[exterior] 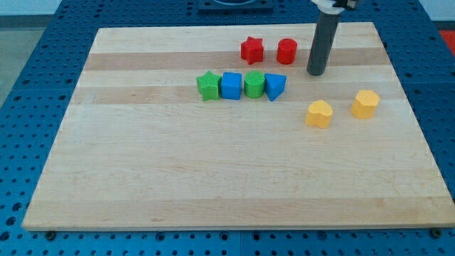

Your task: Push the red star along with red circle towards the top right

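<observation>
Starting nearest the bottom edge of the wooden board [213, 192]: a yellow heart-like block [319, 114] and a yellow hexagonal block [365, 103] sit toward the right edge, apart from each other. Farther up, a touching row runs green star [208, 85], blue cube [231, 85], green cylinder [254, 83], blue triangular block [275, 86]. Near the top edge lie the red star [252, 50] and red circle [286, 50], side by side. My tip [316, 72] rests right of the circle, apart from it. No pincer fitted, so no jaw state applies.

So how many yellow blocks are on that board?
2. One yellow heart sits right of centre; the other yellow block lies just to its right. Both are below my tip. None looks hidden.
</observation>
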Motion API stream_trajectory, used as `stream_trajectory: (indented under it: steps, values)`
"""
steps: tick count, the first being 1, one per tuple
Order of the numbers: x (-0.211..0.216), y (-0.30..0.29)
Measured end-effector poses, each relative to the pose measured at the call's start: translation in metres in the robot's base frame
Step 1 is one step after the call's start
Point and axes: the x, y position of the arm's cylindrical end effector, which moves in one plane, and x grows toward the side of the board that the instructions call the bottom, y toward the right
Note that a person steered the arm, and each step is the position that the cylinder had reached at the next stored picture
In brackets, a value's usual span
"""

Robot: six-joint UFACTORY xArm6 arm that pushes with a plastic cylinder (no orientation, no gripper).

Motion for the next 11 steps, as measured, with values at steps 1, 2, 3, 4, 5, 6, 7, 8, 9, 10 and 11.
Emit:
stream_trajectory:
  steps: [1,2,3,4,5,6,7,8,9,10,11]
  values:
    - [-0.001,-0.015]
    - [-0.003,-0.045]
    - [-0.003,-0.082]
    - [-0.006,-0.119]
    - [-0.025,-0.146]
    - [-0.051,-0.160]
    - [-0.062,-0.163]
    - [-0.060,-0.152]
    - [-0.057,-0.123]
    - [-0.053,-0.094]
    - [-0.051,-0.072]
